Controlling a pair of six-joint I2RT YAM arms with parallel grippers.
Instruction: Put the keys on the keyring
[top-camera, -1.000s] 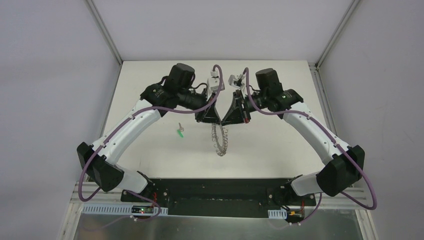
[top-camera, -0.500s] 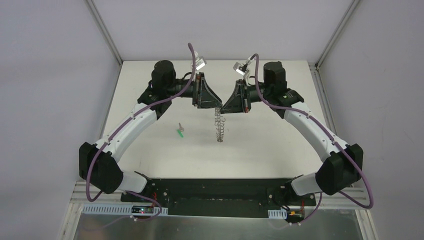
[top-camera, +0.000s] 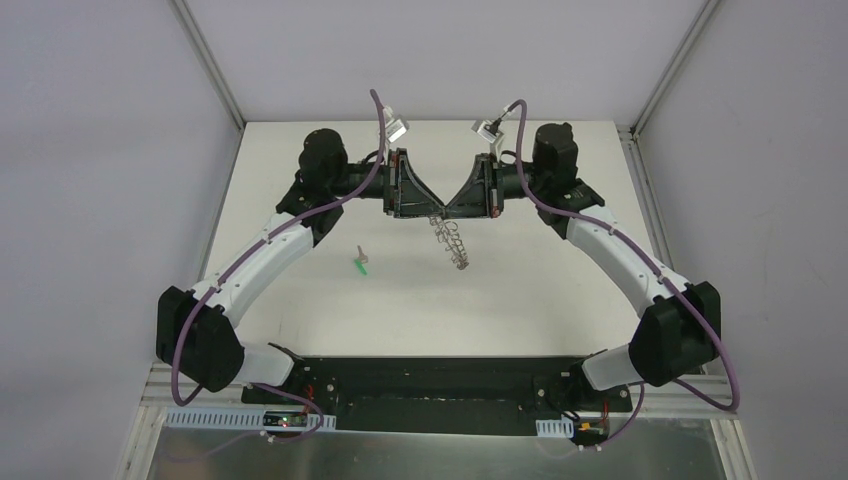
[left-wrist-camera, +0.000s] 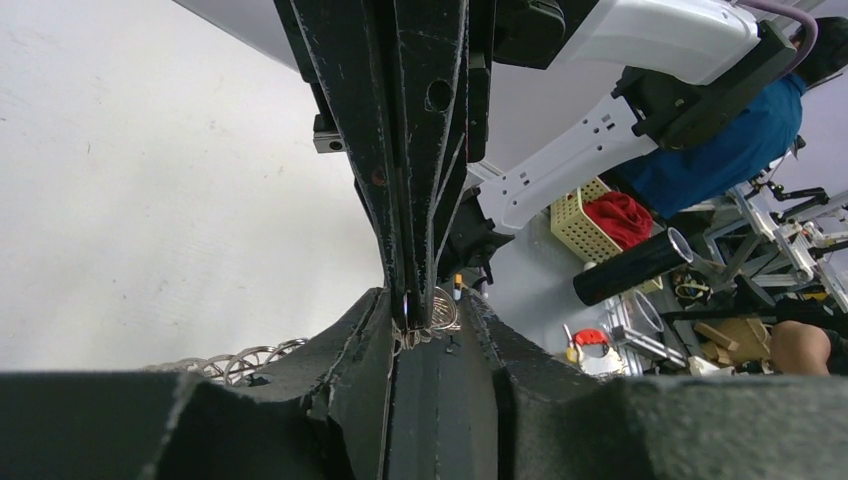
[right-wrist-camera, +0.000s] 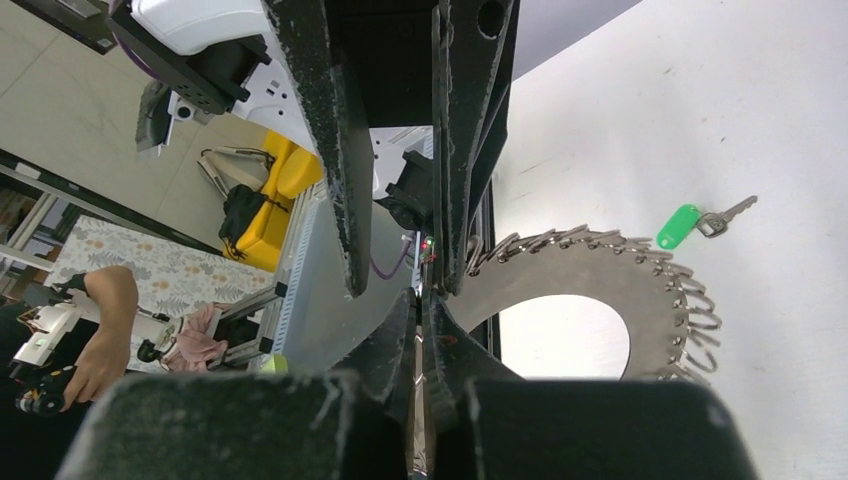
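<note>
While pinched by right pincer (right-wrist-camera: 420, 300), keyring (right-wrist-camera: 600, 275) aloft, left pincer (left-wrist-camera: 425, 300) spread about its edge, green-headed key (right-wrist-camera: 685, 224) apart.

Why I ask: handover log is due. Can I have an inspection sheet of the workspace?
Surface: white table, key lying on it.
Job's things: ring lifted, hanging tilted; green key flat on table, left of ring, apart.
Clutter: nothing seen.
Grippers: right gripper shut on ring's edge; left gripper open, fingers either side of right's tip.
Cables: purple cables along both arms, looping above wrists, clear of ring.
Surroundings: grey walls; person beyond the cell in right wrist view.
</note>
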